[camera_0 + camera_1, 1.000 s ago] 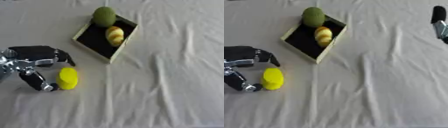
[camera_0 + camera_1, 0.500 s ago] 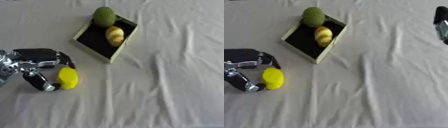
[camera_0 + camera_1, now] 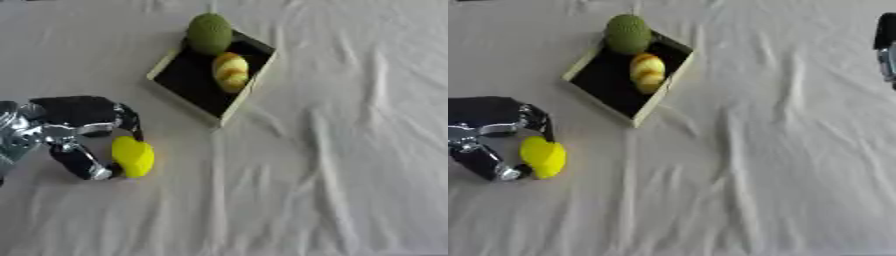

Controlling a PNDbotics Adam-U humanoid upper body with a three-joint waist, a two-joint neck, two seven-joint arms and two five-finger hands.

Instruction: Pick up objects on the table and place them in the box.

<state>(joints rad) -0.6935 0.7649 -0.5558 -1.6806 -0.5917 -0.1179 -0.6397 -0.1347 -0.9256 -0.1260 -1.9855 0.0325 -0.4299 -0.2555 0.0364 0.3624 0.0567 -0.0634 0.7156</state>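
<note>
Fingers: your left hand (image 3: 74, 130), at the left edge of the frame, has its fingers and thumb curled round the yellow object (image 3: 133, 156), one digit arching over its top and another hooking under its lower left.
Grip check: you appear to pinch it between its top and its lower left, so before lifting, see that the digits sit on opposite faces; a smooth thing like this could squirt out sideways.
Lift: raise it straight off the cloth (image 3: 350, 165) first, then carry it toward the upper middle of the frame.
Release: the box (image 3: 179, 85) has its dark lower half free, so aim there and open your fingers low inside the rim.
Yellow object: bright yellow, squat, blocky, plain-surfaced; it lies at the lower left, well apart from the box.
Box contents: a green round fruit (image 3: 209, 33) sits at the upper corner, a yellow-orange fruit (image 3: 229, 71) beside it.
Right hand: only a dark part (image 3: 885, 45) shows at the upper right edge of the right eye view; I cannot tell its fingers' state.
</note>
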